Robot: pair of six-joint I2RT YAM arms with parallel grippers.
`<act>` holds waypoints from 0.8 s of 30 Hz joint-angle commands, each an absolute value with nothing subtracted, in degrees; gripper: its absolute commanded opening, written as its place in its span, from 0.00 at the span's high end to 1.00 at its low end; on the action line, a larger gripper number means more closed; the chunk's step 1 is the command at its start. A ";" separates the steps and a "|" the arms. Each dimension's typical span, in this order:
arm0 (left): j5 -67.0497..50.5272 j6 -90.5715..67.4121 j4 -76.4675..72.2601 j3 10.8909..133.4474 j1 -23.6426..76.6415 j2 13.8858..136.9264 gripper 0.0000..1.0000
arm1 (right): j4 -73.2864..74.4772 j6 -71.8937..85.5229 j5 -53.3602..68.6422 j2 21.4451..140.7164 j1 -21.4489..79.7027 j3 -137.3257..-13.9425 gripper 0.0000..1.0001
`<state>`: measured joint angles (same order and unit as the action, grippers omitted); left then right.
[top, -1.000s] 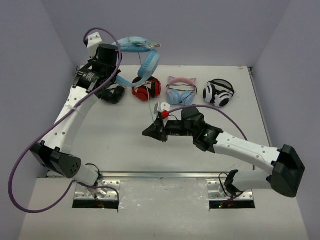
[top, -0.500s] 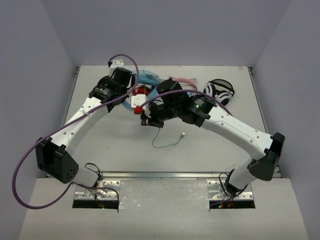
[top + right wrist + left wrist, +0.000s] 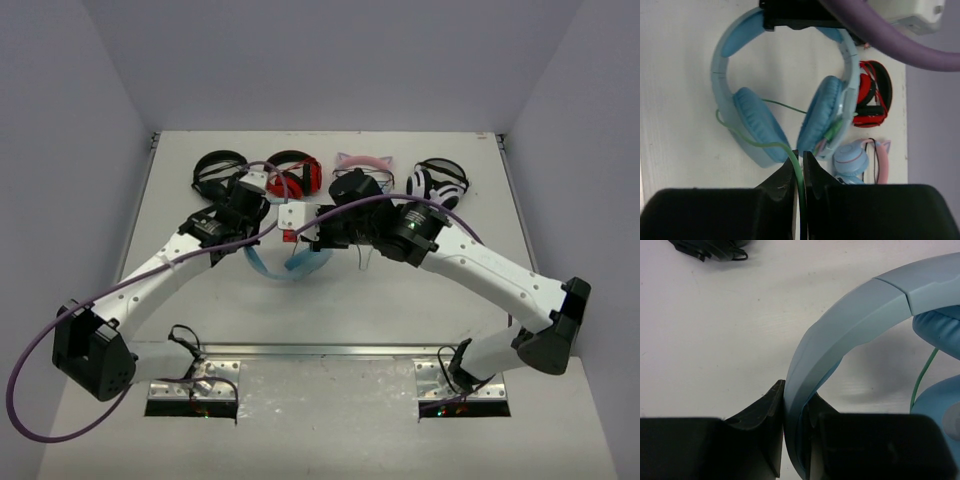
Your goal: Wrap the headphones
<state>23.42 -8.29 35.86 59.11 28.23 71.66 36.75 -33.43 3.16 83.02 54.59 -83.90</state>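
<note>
The light-blue headphones (image 3: 292,266) are held up over the table's middle between both arms. My left gripper (image 3: 258,246) is shut on their wide blue headband (image 3: 860,320), which runs up out of the jaws in the left wrist view (image 3: 795,415). My right gripper (image 3: 317,243) is shut on the thin pale-green cable (image 3: 801,172) just short of the padded cups (image 3: 757,125). The cable loops round the left cup to the plug at the right cup (image 3: 822,112). The left gripper (image 3: 805,15) shows at the headband's far end.
Along the back stand a black pair (image 3: 220,170), a red pair (image 3: 295,176), the pink cat-ear pair (image 3: 362,168) and a white-and-black pair (image 3: 437,185). The red pair (image 3: 872,100) and the cat-ear pair (image 3: 860,160) lie close to the right cup.
My left arm has brought the blue headphones from high at the back down to above the table's middle. My right gripper has moved in beside them with the cable in it.
</note>
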 commanded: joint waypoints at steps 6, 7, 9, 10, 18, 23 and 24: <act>15.91 -6.07 29.09 58.18 32.69 68.56 1.00 | 21.54 -40.69 -7.99 78.75 54.67 -81.65 0.98; 15.47 -5.89 28.83 58.18 33.04 68.38 1.00 | 21.79 -41.04 -8.17 79.45 54.32 -82.09 0.98; 14.33 -5.71 28.57 57.75 33.48 68.12 1.00 | 23.55 -41.13 -7.65 80.41 54.14 -83.75 0.99; 14.33 -5.54 28.56 57.74 34.10 68.38 1.00 | 23.73 -41.13 -7.91 81.20 54.23 -84.28 0.98; 13.02 -4.75 28.65 57.66 36.30 67.86 1.00 | 25.93 -39.38 -7.20 85.16 53.79 -90.43 0.99; 11.60 -3.52 27.95 56.95 39.89 66.80 1.00 | 30.57 -34.82 -6.42 89.11 49.41 -97.18 0.99; 11.25 -3.34 27.95 56.95 40.51 66.54 1.00 | 31.80 -34.02 -6.07 90.69 48.61 -98.60 0.98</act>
<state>15.35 -5.89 31.99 56.69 36.60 69.17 34.30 -37.04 -4.05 88.51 51.88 -92.18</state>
